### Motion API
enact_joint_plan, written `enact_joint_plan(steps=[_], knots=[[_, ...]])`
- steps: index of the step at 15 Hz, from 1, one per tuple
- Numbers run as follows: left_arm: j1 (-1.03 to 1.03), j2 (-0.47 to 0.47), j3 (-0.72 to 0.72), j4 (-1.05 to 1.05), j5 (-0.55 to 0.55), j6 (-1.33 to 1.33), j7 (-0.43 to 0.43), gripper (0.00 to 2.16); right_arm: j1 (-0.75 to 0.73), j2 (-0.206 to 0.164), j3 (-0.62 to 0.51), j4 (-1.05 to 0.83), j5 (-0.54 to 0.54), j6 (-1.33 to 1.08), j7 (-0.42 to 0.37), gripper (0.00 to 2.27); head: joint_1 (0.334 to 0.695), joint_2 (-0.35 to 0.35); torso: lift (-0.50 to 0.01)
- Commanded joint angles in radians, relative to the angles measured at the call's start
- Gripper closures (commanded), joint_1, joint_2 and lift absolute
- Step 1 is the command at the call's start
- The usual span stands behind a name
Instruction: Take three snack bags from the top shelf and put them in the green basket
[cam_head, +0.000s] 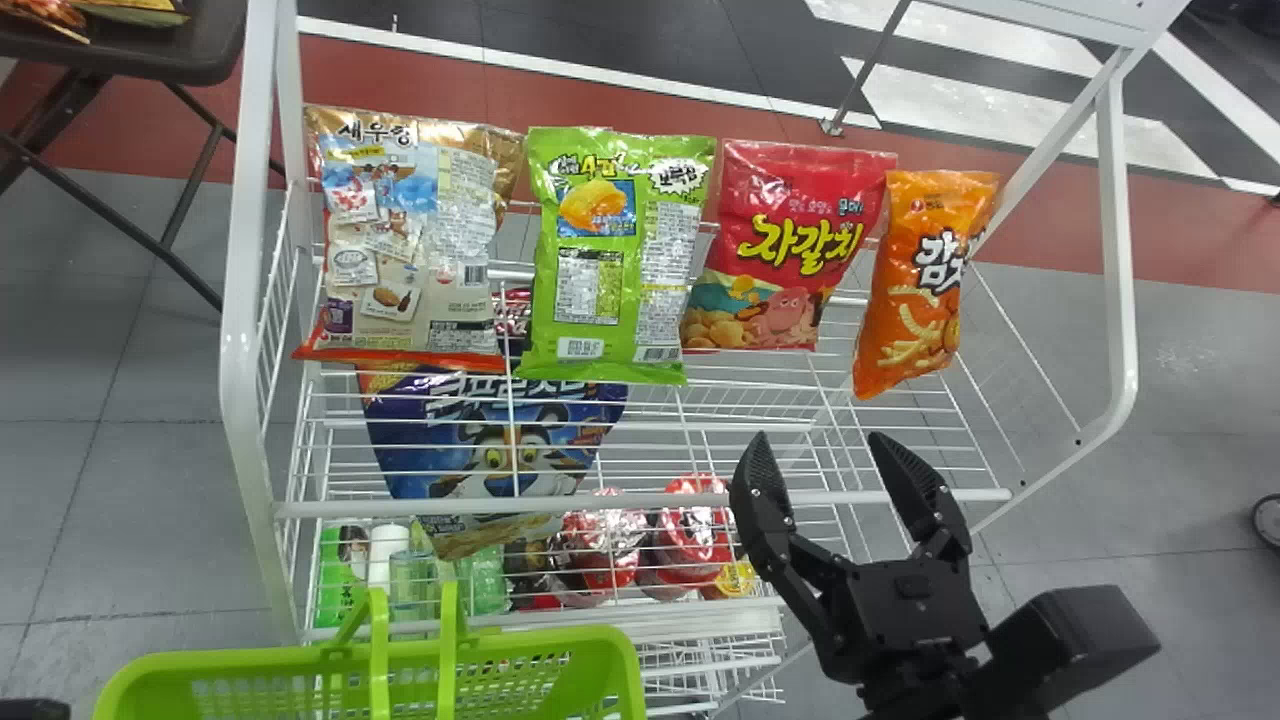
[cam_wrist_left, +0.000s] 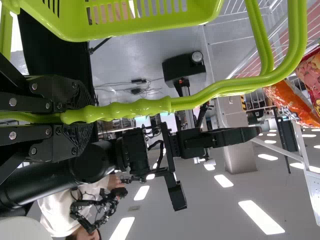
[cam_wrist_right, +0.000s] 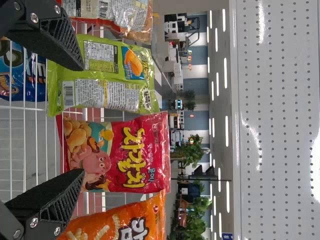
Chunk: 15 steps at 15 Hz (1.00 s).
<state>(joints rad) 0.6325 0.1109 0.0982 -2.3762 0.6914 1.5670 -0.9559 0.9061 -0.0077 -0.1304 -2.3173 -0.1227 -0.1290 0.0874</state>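
Picking from the top shelf (cam_head: 640, 503): judged the step in hand, with carrying to the green basket (cam_head: 250, 660) to follow
Clock reckoning: head view, hub at its centre
Bags on the top shelf: 4, side by side; brown bag (cam_head: 410, 240) at 10 o'clock, green bag (cam_head: 610, 260) near 12, red bag (cam_head: 785, 245) at 2, orange bag (cam_head: 925, 285) between 2 and 3
Right gripper (cam_head: 818, 440): 1, at 4 o'clock, fingers spread, nothing grasped, on the near side of the row
Left gripper (cam_wrist_left: 89, 117): 1, clenched on the basket's handle (cam_wrist_left: 145, 107)
Basket: 1, green, at 7 o'clock, in front of the rack
Next move, judged: bring the right gripper forward, likely to the red bag, set a finger on either side, close, lift clear of its neighbours, then swing toward 7 o'clock
Bags called for: 3, which would leave 1 of the row
Blue bag (cam_head: 500, 440): 1, below the top shelf's wires, not wanted
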Motion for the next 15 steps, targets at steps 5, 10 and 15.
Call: enact_joint_plan(steps=[5, 10, 15], knots=[[0.006, -0.002, 0.000, 0.003, 0.000, 0.004, -0.001, 1.77, 0.008, 0.000, 0.000, -0.004, -0.002, -0.004, 0.002, 0.08, 0.695, -0.350, -0.044], [0.006, -0.005, 0.000, 0.008, 0.000, 0.004, -0.004, 1.77, 0.011, 0.000, 0.002, -0.011, -0.005, 0.000, 0.002, 0.08, 0.695, -0.350, -0.044], [0.009, -0.004, -0.005, 0.012, 0.000, 0.004, -0.024, 1.77, -0.101, -0.002, 0.023, 0.006, -0.005, 0.122, 0.028, 0.09, 0.695, -0.350, -0.044]])
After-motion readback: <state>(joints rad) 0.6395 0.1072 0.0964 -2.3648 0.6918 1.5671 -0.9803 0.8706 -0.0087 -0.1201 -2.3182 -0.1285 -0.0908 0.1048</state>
